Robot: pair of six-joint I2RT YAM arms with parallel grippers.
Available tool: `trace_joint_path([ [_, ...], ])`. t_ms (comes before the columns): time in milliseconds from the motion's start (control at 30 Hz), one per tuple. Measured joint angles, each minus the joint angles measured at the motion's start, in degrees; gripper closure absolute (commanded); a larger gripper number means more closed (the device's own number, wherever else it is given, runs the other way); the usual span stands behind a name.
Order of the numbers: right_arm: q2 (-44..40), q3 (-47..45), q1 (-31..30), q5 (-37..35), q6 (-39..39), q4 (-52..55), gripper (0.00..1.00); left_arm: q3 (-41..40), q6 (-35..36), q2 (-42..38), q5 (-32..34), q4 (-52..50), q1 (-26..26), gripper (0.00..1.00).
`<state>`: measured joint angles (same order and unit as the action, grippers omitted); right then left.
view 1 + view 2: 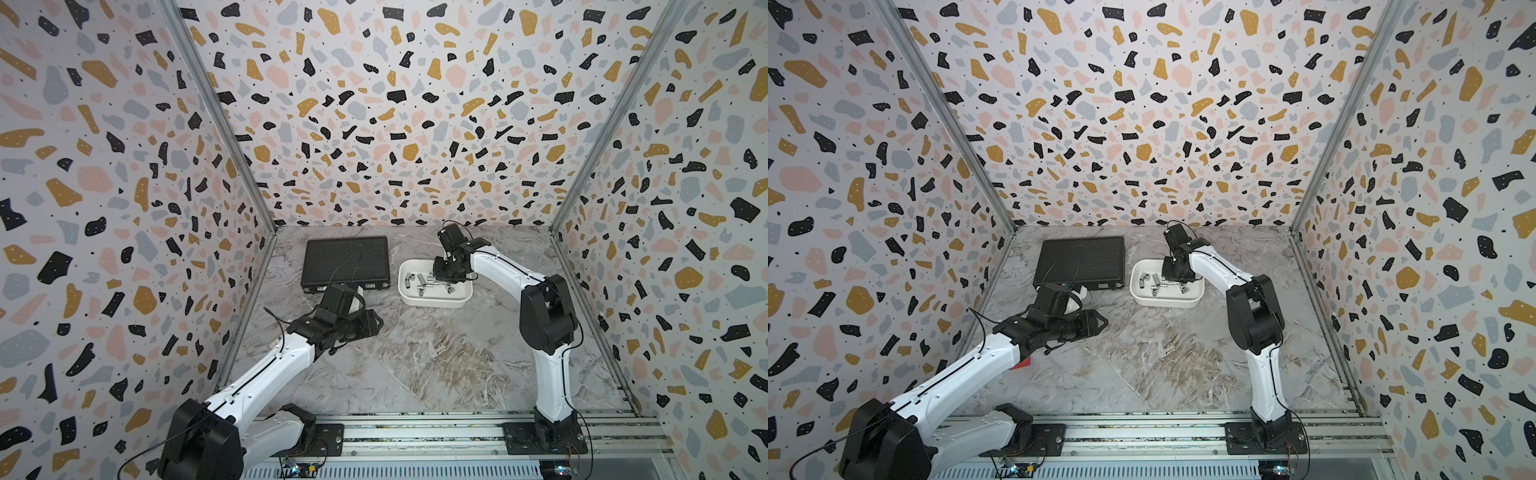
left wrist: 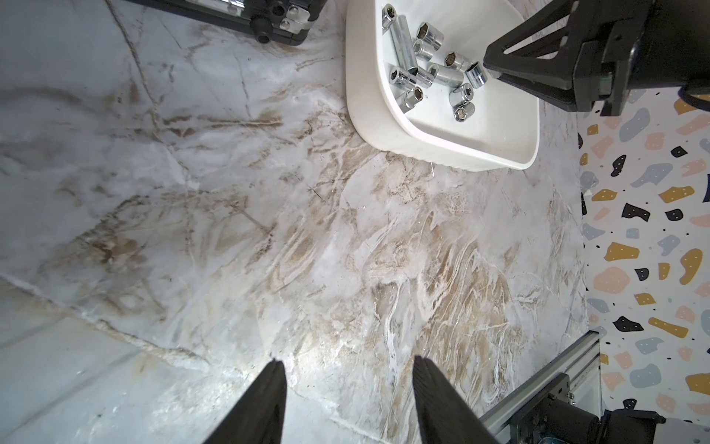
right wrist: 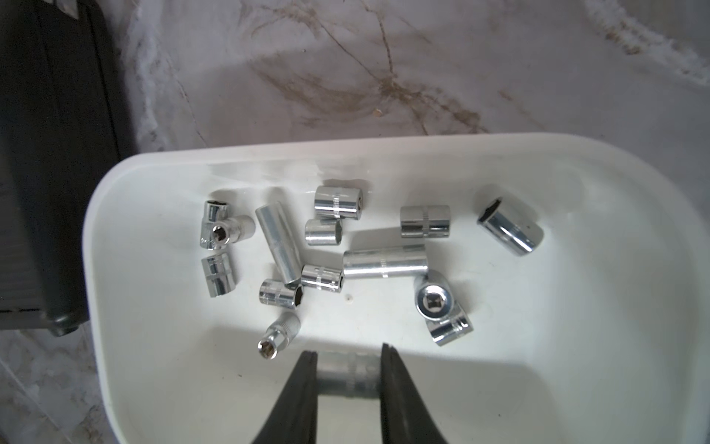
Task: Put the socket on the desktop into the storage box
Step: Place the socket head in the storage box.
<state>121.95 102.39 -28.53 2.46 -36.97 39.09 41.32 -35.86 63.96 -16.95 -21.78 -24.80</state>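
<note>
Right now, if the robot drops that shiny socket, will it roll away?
Probably a bit: the socket in the right gripper is a smooth cylinder. The raised wall of the storage box should stop it. Its polished metal looks slippery, likely heavy for its size.

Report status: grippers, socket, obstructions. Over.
Left gripper open, empty, above desktop. Right gripper shut on socket over storage box. Nothing blocking the drop.
</note>
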Motion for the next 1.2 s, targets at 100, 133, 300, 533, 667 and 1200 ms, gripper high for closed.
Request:
trace_joint_path([
  [100, 2.03, 1.88, 0.2, -0.04, 0.02, 0.39, 0.79, -0.02, 0.13, -0.02, 0.04, -0.22, 0.11, 0.43],
  [133, 2.64, 2.34, 0.31, -0.04, 0.04, 0.35, 0.79, -0.02, 0.13, -0.04, 0.04, -0.28, 0.22, 0.43],
  [300, 4.35, 3.5, 0.48, -0.09, 0.04, 0.72, 0.76, -0.02, 0.24, -0.31, 0.09, -0.63, 0.44, 0.43],
  [533, 5.18, 4.55, 0.57, -0.09, 0.17, 1.22, 0.57, -0.02, 0.26, -0.35, 0.09, -0.61, 0.76, 0.43],
  [667, 5.18, 4.57, 0.57, -0.31, 0.46, 1.22, 0.49, -0.02, 0.26, -0.35, 0.09, -0.61, 0.98, 0.43],
  [1200, -12.63, -8.52, 0.22, -2.95, 4.92, -1.64, 0.0, 8.28, 3.15, 1.25, 5.42, -4.9, 1.29, 0.0],
])
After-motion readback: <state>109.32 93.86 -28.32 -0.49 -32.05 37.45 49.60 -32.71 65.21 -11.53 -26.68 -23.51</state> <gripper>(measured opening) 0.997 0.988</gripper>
